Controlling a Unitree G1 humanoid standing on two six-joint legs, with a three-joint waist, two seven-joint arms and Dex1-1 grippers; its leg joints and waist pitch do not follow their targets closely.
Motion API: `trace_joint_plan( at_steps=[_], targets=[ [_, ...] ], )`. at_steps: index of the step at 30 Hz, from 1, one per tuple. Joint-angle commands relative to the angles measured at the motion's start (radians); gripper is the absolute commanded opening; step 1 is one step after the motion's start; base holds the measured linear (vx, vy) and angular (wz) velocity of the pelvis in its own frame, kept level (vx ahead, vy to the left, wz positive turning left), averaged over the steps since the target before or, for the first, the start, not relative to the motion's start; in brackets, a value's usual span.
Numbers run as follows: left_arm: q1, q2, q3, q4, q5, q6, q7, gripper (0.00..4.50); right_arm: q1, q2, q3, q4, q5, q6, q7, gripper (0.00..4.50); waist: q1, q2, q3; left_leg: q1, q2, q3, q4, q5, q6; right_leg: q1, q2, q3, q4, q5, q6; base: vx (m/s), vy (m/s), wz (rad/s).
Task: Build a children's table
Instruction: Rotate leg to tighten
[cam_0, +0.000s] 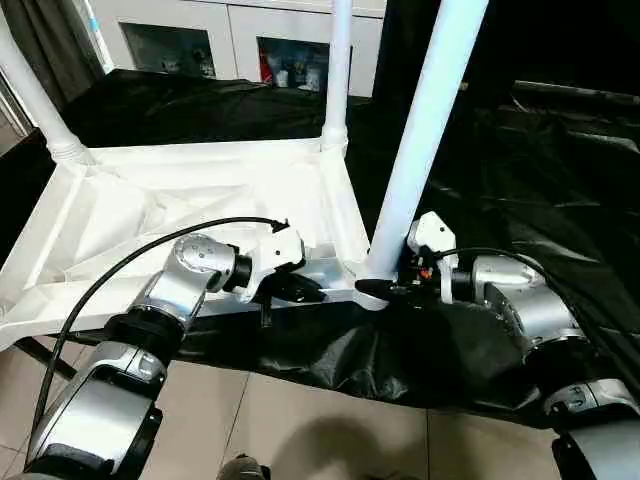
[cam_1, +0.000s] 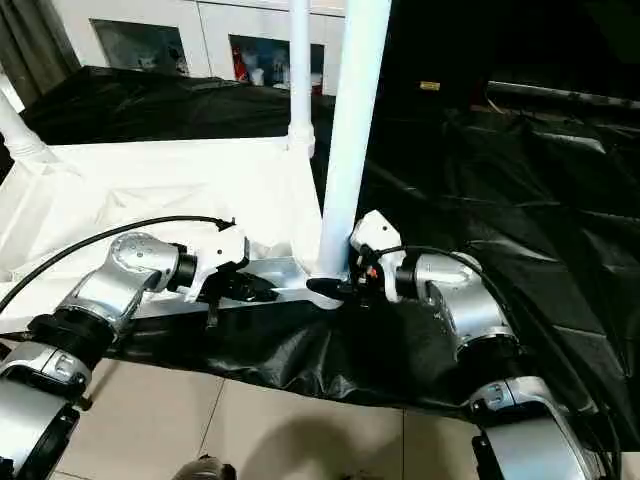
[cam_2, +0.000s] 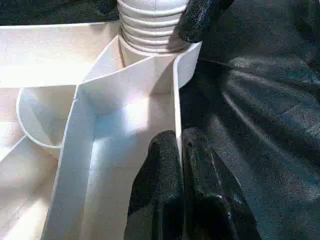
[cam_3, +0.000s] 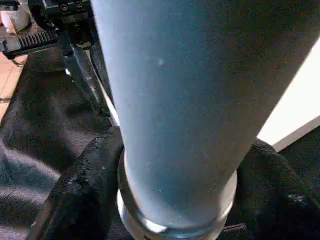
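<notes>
Here, right gripper (cam_0: 385, 288) around leg (cam_0: 425, 140); left gripper (cam_0: 297, 290) on rim (cam_2: 176, 100).

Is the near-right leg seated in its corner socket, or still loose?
Seated, it seems: the leg stands upright with its ribbed base inside the corner socket. The right gripper straddles its base. How tight it is, cannot tell.

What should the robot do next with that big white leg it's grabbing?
Probably twist the leg tighter. The right claw sits around its base at the near corner socket, where screw ridges show above the socket in the left wrist view. The left claw pinches the tabletop's rim, steadying it.
</notes>
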Motion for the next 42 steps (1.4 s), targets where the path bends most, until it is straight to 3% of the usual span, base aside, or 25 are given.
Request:
trace_joint_plan(
  at_steps=[1,6,7,9,10,14,16,19,20,21,23,28,33,36,40,42],
  targets=[
    [0.007,-0.002,0.003,-0.028,-0.009,-0.023,0.002,0.0,0.019,0.01,0.009,-0.022,-0.004,0.015,-0.012,2.76,-0.003,-0.006,-0.072,0.009,0.023,0.004,-0.059,-0.104,0.073,0.06,-0.06,0.043,-0.055,0.027,-0.269,0.0,0.0,0.0],
    [-0.005,-0.025,0.021,-0.01,-0.003,0.007,0.071,0.0,0.033,0.065,-0.035,0.006,-0.005,0.045,-0.159,2.71,-0.008,-0.003,-0.068,0.011,0.023,0.003,-0.063,-0.14,0.049,0.057,-0.061,0.044,-0.062,-0.024,-0.262,0.0,0.0,0.0],
    [-0.018,-0.042,0.028,0.015,0.006,0.029,0.125,0.0,0.033,0.096,-0.054,0.028,-0.012,0.067,-0.251,2.7,-0.012,0.003,-0.068,0.012,0.022,0.001,-0.065,-0.149,0.036,0.056,-0.062,0.045,-0.064,-0.052,-0.257,0.0,0.0,0.0],
    [-0.025,-0.053,0.032,0.03,0.011,0.043,0.156,0.0,0.033,0.114,-0.065,0.041,-0.016,0.079,-0.305,2.7,-0.018,-0.001,-0.066,0.014,0.02,0.0,-0.069,-0.175,0.016,0.058,-0.061,0.045,-0.071,-0.104,-0.244,0.0,0.0,0.0],
    [-0.05,-0.083,0.038,0.075,0.032,0.065,0.25,0.0,0.026,0.169,-0.107,0.074,-0.011,0.105,-0.451,2.7,-0.024,0.003,-0.062,0.015,0.019,0.002,-0.07,-0.193,0.008,0.051,-0.06,0.047,-0.077,-0.135,-0.237,0.0,0.0,0.0],
    [-0.081,-0.129,0.04,0.125,0.059,0.096,0.377,0.0,0.009,0.24,-0.164,0.122,0.004,0.144,-0.641,2.7,-0.028,0.003,-0.062,0.018,0.019,-0.003,-0.076,-0.222,-0.022,0.05,-0.063,0.048,-0.084,-0.212,-0.207,0.0,0.0,0.0],
    [-0.117,-0.21,0.054,0.161,0.06,0.154,0.51,0.0,-0.036,0.342,-0.233,0.2,0.032,0.163,-0.859,2.7,-0.032,0.003,-0.061,0.021,0.017,-0.003,-0.078,-0.233,-0.033,0.047,-0.06,0.049,-0.087,-0.228,-0.203,0.0,0.0,0.0],
    [-0.123,-0.251,0.049,0.157,0.065,0.17,0.54,0.0,-0.062,0.384,-0.243,0.234,0.032,0.158,-0.928,2.7,-0.034,0.001,-0.062,0.018,0.016,-0.003,-0.077,-0.229,-0.029,0.048,-0.061,0.048,-0.089,-0.218,-0.195,0.0,0.0,0.0],
    [-0.12,-0.279,0.044,0.141,0.062,0.177,0.533,0.0,-0.08,0.398,-0.216,0.253,-0.005,0.123,-0.945,2.7,-0.035,0.001,-0.062,0.016,0.015,-0.003,-0.077,-0.231,-0.025,0.048,-0.06,0.048,-0.089,-0.21,-0.194,0.0,0.0,0.0],
    [-0.117,-0.287,0.041,0.134,0.062,0.175,0.527,0.0,-0.084,0.4,-0.202,0.255,-0.021,0.113,-0.938,2.7,-0.036,-0.001,-0.062,0.017,0.015,-0.002,-0.077,-0.232,-0.022,0.048,-0.059,0.048,-0.09,-0.207,-0.193,0.0,0.0,0.0],
    [-0.111,-0.286,0.034,0.13,0.066,0.168,0.515,0.0,-0.088,0.401,-0.183,0.246,-0.043,0.091,-0.918,3.26,-0.035,-0.003,-0.064,0.014,0.013,-0.002,-0.076,-0.224,-0.012,0.051,-0.06,0.048,-0.089,-0.195,-0.19,0.0,0.0,0.0],
    [-0.106,-0.25,0.03,0.141,0.077,0.143,0.497,0.0,-0.106,0.388,-0.156,0.249,-0.076,0.053,-0.883,3.67,-0.036,-0.007,-0.064,0.012,0.015,-0.002,-0.077,-0.216,0.001,0.052,-0.061,0.047,-0.088,-0.185,-0.193,0.0,0.0,0.0],
    [-0.08,-0.184,0.022,0.105,0.07,0.121,0.394,0.0,-0.088,0.329,-0.122,0.193,-0.057,0.038,-0.699,3.67,-0.042,-0.007,-0.065,0.004,0.014,-0.003,-0.076,-0.196,0.022,0.061,-0.06,0.046,-0.084,-0.149,-0.198,0.0,0.0,0.0],
    [-0.044,-0.119,0.0,0.061,0.05,0.038,0.227,0.0,-0.058,0.238,-0.08,0.115,-0.045,0.048,-0.488,3.67,-0.044,-0.005,-0.069,0.003,0.014,-0.003,-0.07,-0.15,0.049,0.065,-0.059,0.045,-0.078,-0.071,-0.219,0.0,0.0,0.0],
    [-0.026,-0.078,-0.009,0.027,0.029,0.028,0.123,0.0,-0.032,0.153,-0.039,0.058,-0.042,0.042,-0.313,3.67,-0.036,-0.001,-0.075,0.006,0.019,0.001,-0.064,-0.078,0.084,0.065,-0.055,0.043,-0.057,0.104,-0.28,0.0,0.0,0.0],
    [-0.022,-0.056,-0.011,0.018,0.022,0.014,0.085,0.0,-0.013,0.099,-0.02,0.008,-0.023,0.041,-0.204,3.67,-0.027,0.001,-0.073,0.009,0.024,0.003,-0.062,-0.095,0.096,0.064,-0.055,0.041,-0.056,0.109,-0.287,0.0,0.0,0.0]
  ],
)
